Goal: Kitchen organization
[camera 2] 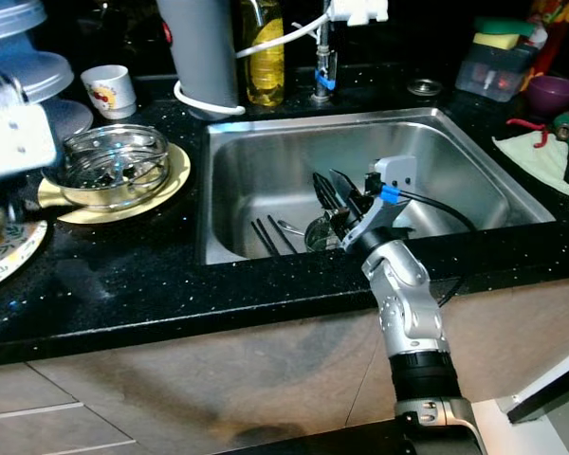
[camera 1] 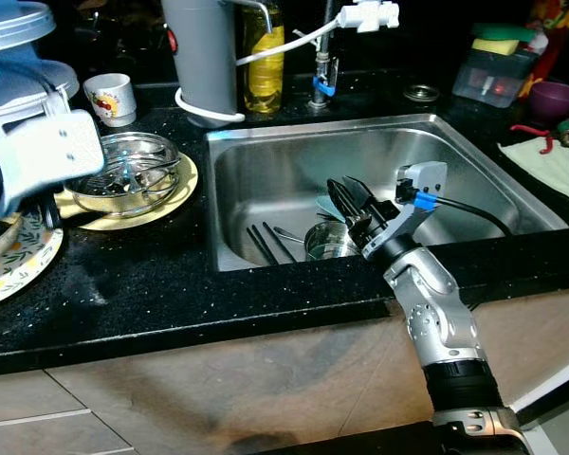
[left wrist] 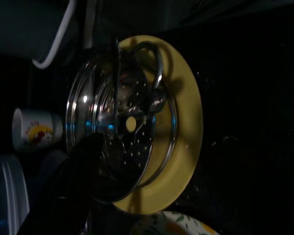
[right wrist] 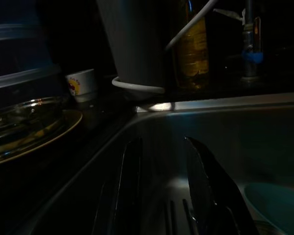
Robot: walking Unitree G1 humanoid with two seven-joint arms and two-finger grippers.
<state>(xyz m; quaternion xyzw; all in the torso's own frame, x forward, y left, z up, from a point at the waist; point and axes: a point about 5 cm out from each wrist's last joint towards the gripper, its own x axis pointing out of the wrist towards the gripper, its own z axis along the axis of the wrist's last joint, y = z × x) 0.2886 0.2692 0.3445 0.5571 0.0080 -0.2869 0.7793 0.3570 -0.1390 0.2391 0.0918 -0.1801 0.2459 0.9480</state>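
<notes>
Down in the sink, near its front wall, I see a steel cup beside dark chopsticks, with my right gripper poised just above, fingers parted and empty. Over on the bench, my left gripper hangs by the steel strainer bowl on its yellow plate; I cannot tell its fingers' state.

Sink right half open, chopsticks and cup crowd front; bare worktop strip between plate and sink.

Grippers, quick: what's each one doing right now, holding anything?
Left gripper: over the steel strainer bowl; open or shut cannot be told.
Right gripper: open, empty, above the sink.
</notes>
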